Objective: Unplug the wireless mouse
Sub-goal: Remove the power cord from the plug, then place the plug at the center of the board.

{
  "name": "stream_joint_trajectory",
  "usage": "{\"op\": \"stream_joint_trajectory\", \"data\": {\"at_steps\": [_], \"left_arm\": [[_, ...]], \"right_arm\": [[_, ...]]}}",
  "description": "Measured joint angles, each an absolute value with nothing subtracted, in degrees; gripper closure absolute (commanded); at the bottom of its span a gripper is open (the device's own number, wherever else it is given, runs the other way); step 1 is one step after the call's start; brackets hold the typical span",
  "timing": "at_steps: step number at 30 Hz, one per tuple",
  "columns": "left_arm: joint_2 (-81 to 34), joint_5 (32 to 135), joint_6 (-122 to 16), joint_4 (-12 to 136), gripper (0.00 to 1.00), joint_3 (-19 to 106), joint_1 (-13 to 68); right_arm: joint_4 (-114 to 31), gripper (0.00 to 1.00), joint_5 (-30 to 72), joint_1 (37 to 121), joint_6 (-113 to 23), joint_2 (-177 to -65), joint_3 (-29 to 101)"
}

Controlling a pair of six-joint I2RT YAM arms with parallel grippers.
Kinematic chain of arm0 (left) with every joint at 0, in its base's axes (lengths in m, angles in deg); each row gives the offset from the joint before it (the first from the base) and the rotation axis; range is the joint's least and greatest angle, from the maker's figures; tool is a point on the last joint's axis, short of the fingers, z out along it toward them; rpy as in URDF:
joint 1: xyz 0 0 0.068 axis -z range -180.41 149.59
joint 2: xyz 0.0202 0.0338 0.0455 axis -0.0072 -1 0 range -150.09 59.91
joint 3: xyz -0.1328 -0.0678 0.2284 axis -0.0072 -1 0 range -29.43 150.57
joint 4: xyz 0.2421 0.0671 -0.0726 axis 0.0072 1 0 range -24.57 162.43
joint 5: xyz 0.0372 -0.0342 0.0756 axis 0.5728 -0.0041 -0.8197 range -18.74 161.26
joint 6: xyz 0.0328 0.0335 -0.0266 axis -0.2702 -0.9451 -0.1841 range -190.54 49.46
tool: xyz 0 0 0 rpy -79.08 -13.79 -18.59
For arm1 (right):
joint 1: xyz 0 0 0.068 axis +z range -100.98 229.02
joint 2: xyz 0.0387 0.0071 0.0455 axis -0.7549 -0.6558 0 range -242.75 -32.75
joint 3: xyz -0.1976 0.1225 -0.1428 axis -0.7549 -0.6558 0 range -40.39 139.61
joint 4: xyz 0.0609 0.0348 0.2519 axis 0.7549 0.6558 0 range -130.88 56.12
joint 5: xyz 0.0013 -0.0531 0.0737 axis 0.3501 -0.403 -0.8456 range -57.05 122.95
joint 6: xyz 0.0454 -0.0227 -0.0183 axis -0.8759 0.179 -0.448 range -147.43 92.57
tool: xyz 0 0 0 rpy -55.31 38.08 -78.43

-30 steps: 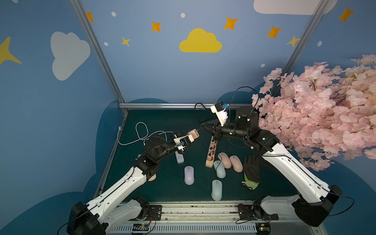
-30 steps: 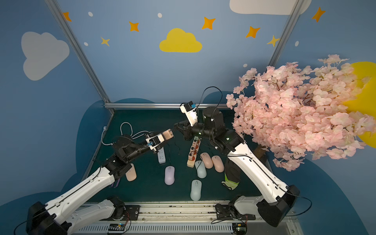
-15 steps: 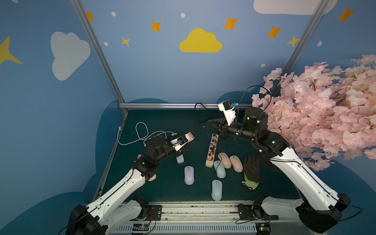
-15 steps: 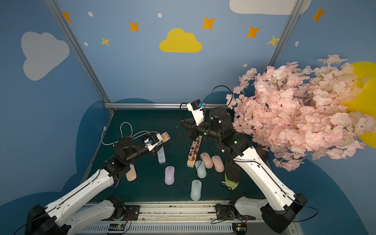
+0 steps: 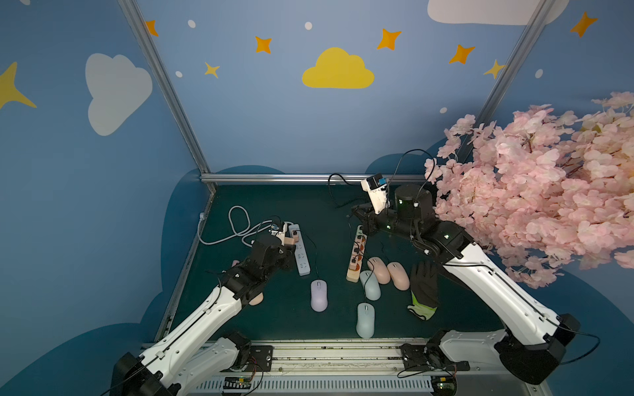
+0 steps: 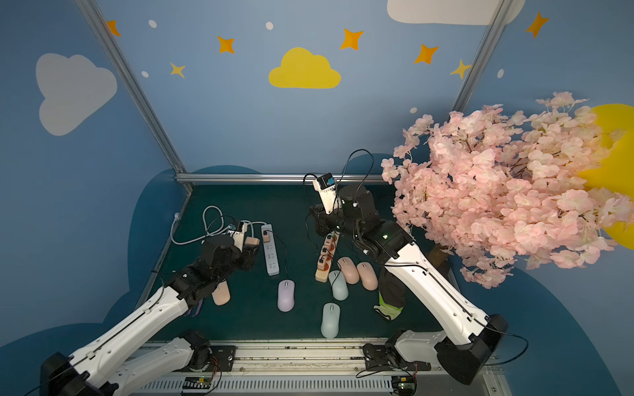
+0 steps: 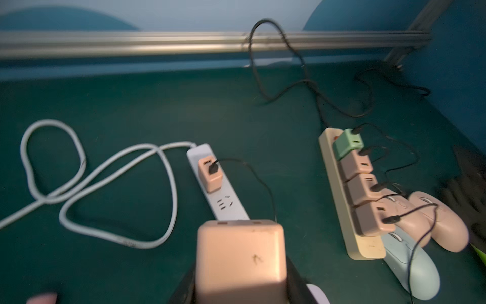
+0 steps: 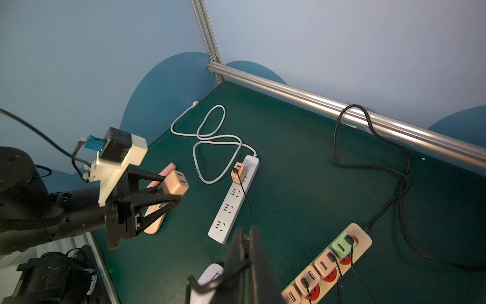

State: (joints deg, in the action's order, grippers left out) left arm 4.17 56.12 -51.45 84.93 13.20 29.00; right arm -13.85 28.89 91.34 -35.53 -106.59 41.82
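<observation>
Left gripper (image 8: 172, 190): jaws partly apart, clamped on a peach cube-shaped plastic USB charger (image 8: 175, 181), held above the dark green mat (image 5: 267, 205) just left of the long white plastic power strip (image 5: 302, 257). Right gripper (image 8: 246, 231): fingers pressed together on a thin black cable (image 8: 231, 270), poised over the far end of the beige power strip (image 5: 352, 274) carrying a row of peach and green chargers. Second peach charger (image 7: 210, 175): plugged in at the far end of the white strip, with a black lead to the lilac oval mouse (image 5: 319, 295) lying nearer. Peach mouse (image 6: 220, 295): near left, partly under the left arm. Two pink mice (image 5: 379, 271) and two pale blue mice (image 5: 370, 286): close by the near end of the beige strip. Black work glove with green cuff (image 5: 423, 284): further right. Looped white mains cord (image 5: 236, 226): far left
</observation>
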Motion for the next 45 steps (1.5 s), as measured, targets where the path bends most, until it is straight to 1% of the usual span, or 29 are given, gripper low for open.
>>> {"op": "stream_joint_trajectory", "data": {"at_steps": [3, 7, 16, 22, 27, 29, 32, 37, 41, 43, 45], "left_arm": [[1.39, 56.43, -45.44, 89.68, 0.96, 13.64, 24.49], [-3.09, 57.98, -41.07, 93.44, 0.96, 14.23, 18.53], [-17.25, 60.30, -38.31, 97.06, 0.96, 19.52, 8.30], [-27.83, 60.32, -38.42, 98.35, 0.96, 24.94, 5.24], [-32.40, 60.32, -39.03, 98.81, 0.95, 25.88, 3.66], [-33.08, 60.12, -39.17, 99.18, 0.92, 25.88, 2.90], [-33.21, 59.77, -39.19, 99.45, 0.82, 25.86, 1.89], [-34.41, 59.77, -39.12, 99.42, 0.54, 25.86, 0.47], [-35.05, 59.77, -38.92, 99.49, 0.47, 25.83, -0.16], [-35.02, 59.75, -38.90, 99.47, 0.38, 25.83, -0.31], [-34.96, 59.75, -38.42, 99.56, 0.36, 25.83, -0.38]], "right_arm": [[-13.43, 1.00, 29.33, 91.69, -35.60, -107.29, 41.32], [-13.39, 1.00, 29.68, 92.06, -35.71, -107.42, 40.54], [-13.59, 1.00, 28.80, 93.57, -36.67, -108.76, 38.33], [-13.57, 1.00, 26.09, 95.98, -37.32, -112.10, 37.83], [-13.41, 1.00, 24.85, 98.01, -37.70, -113.83, 37.06], [-13.39, 1.00, 24.74, 98.60, -37.67, -114.20, 37.06], [-13.35, 1.00, 24.76, 98.91, -37.54, -114.42, 37.06], [-13.17, 1.00, 24.76, 99.12, -37.48, -114.68, 37.06], [-12.93, 1.00, 24.87, 99.36, -37.39, -115.14, 37.06], [-12.76, 1.00, 25.00, 99.69, -37.17, -115.49, 37.06], [-12.71, 1.00, 25.04, 100.06, -36.93, -115.88, 37.10]]}}
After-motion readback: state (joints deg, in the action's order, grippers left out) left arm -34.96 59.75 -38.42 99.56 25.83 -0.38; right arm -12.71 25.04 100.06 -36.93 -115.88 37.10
